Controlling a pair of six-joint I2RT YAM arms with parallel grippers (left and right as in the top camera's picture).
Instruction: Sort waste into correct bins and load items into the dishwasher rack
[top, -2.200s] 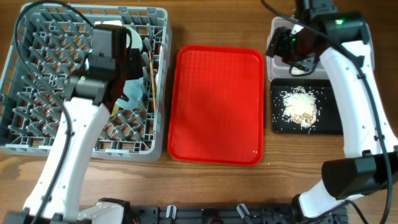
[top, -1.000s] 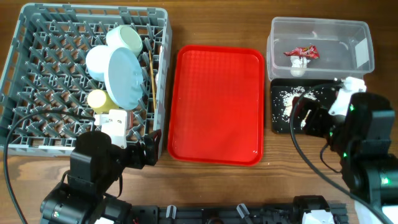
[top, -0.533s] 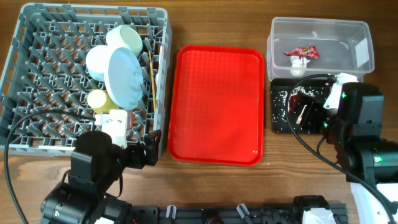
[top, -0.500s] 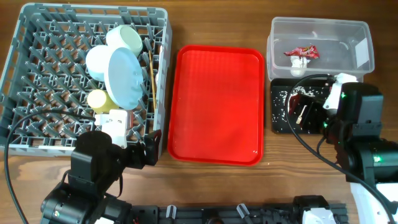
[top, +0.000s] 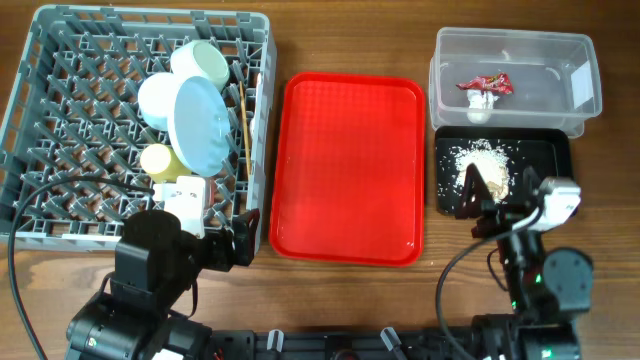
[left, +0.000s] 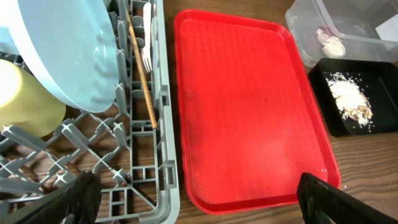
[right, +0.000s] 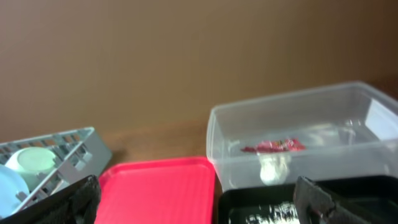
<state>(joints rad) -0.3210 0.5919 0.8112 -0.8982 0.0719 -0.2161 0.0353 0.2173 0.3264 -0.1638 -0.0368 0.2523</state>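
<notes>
Right gripper (top: 478, 208) withdrawn, one wrapper (top: 485, 84), one scrap heap (top: 488, 168)

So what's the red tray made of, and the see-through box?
The red tray looks like hard plastic: even colour, slight sheen, moulded raised rim. The clear tub seems to be plastic too, glossy, with the snack wrapper showing through its walls.
</notes>
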